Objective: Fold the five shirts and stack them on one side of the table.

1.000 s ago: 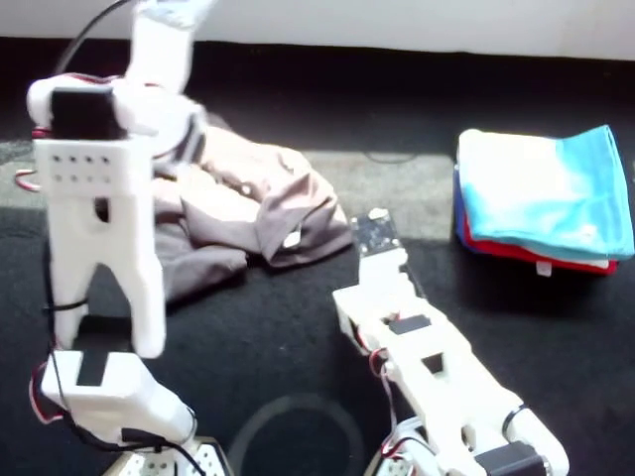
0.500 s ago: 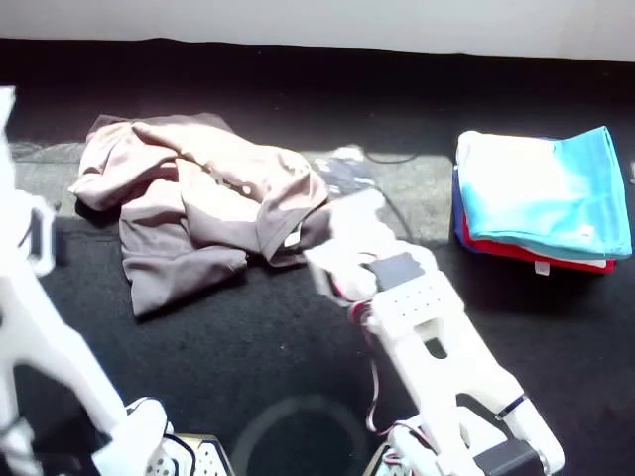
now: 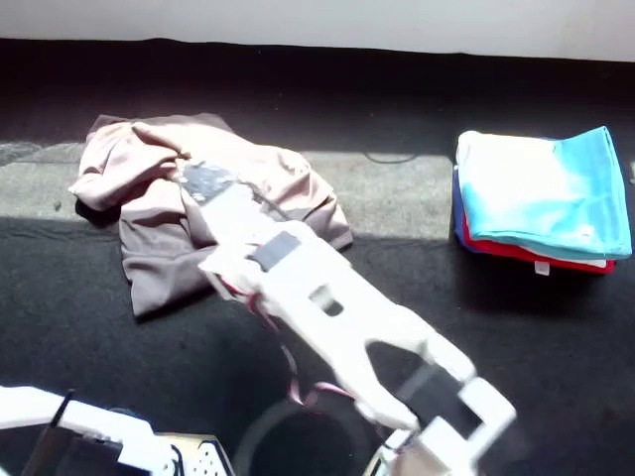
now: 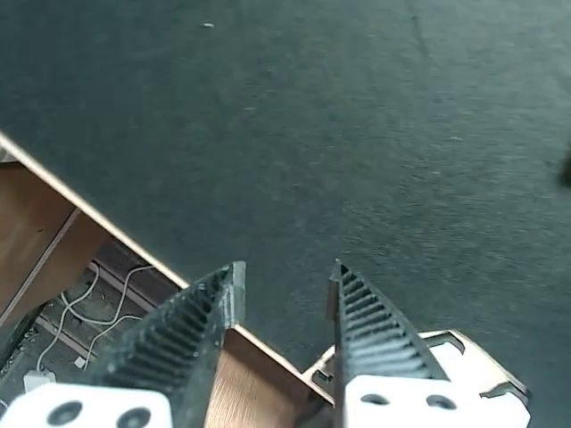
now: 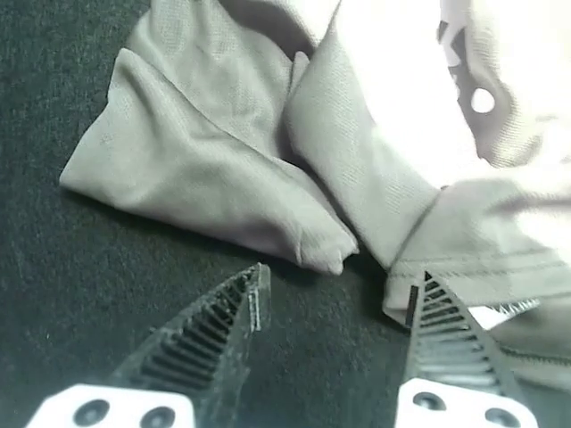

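Note:
A crumpled beige shirt (image 3: 159,213) lies unfolded on the black table at the left. My right gripper (image 3: 201,181) is over the near edge of it, at the end of the arm stretched across from the front right. In the right wrist view the right gripper (image 5: 339,281) is open just above the shirt (image 5: 223,169), with a folded edge beyond its fingertips. A stack of folded shirts (image 3: 541,198), light blue on top of red and blue, sits at the right. My left gripper (image 4: 285,276) is open with nothing in it, low over the table's edge.
The left arm (image 3: 69,421) lies low at the front left corner. In the left wrist view the table edge (image 4: 107,223) drops off to a wooden surface with cables (image 4: 71,312). Bare black tabletop (image 3: 397,129) separates shirt and stack.
The right arm has swung left from the table's middle onto the beige shirt. The left arm, earlier raised over the shirt, has dropped back to the front left corner.

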Controlling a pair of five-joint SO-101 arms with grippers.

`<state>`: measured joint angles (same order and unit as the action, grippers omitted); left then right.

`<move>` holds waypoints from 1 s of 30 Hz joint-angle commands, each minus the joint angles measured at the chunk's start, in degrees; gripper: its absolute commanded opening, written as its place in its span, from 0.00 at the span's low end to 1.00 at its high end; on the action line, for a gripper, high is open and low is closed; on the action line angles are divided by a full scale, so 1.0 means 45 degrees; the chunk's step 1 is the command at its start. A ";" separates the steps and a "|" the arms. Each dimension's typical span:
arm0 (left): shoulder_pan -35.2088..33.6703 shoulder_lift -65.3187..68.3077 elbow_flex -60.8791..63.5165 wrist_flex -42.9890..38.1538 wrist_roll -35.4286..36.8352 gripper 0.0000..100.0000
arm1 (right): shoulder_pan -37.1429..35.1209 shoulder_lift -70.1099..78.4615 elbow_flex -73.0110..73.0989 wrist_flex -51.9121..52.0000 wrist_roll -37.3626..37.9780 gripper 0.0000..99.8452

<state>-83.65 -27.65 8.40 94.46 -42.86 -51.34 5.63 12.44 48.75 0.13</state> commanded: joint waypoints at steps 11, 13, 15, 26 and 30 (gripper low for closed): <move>-0.1084 -0.0381 0.0029 -0.0547 -0.0918 0.17 | -0.2022 0.6418 -0.8156 0.2335 -0.0059 0.25; -0.1084 -0.0381 0.0029 -0.0567 -0.0918 0.17 | -0.1944 0.7355 -0.8840 0.2335 -0.0039 0.25; -0.1084 -0.0381 0.0029 -0.0567 -0.0918 0.17 | -0.1690 0.8274 -0.9582 0.2354 -0.0039 0.25; -0.0615 -0.0361 0.1006 -0.0567 -0.0918 0.17 | 0.1709 1.0305 -1.3607 0.5519 -0.0020 0.00; 0.0420 -0.0361 0.2198 -0.0567 -0.0879 0.17 | 0.3585 1.0305 -1.5717 0.6926 -0.0020 0.01</move>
<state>-85.32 -27.65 16.13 92.88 -46.20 -41.85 52.48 -50.15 75.74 -0.04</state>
